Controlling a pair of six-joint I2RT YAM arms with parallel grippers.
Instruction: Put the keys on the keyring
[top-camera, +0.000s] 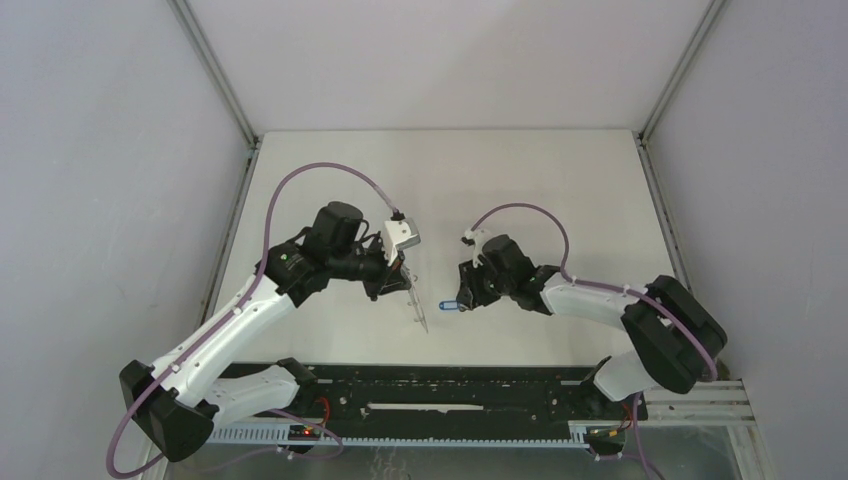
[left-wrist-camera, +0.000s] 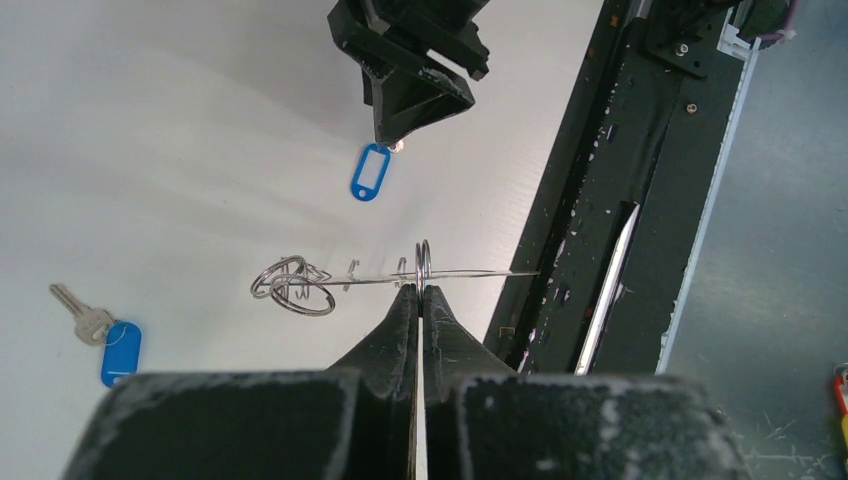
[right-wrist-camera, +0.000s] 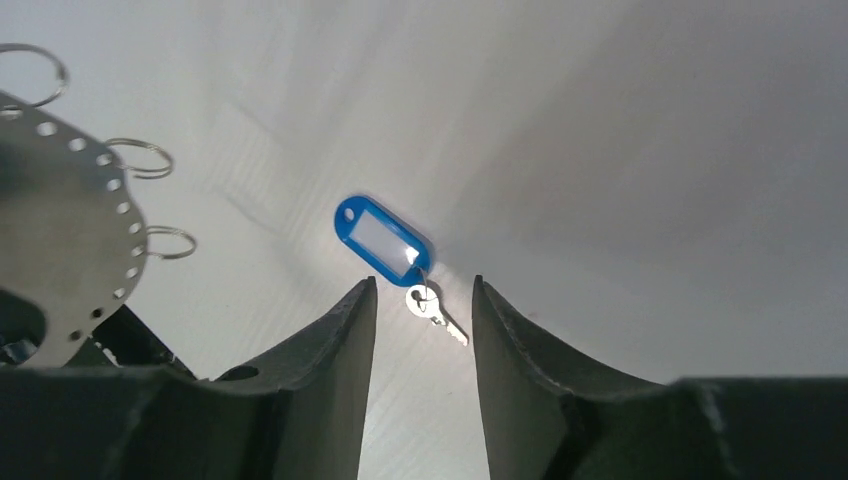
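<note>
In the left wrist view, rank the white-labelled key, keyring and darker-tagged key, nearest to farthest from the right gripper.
1. White-labelled key, just below the right gripper.
2. Keyring, mid-frame.
3. Darker-tagged key, far left.

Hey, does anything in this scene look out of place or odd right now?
Nothing spilled or broken. One oddity: the keyring, clamped edge-on in the left pincer, has several small loops spaced out along its edge. The darker-tagged key lies off by itself on the table.
</note>
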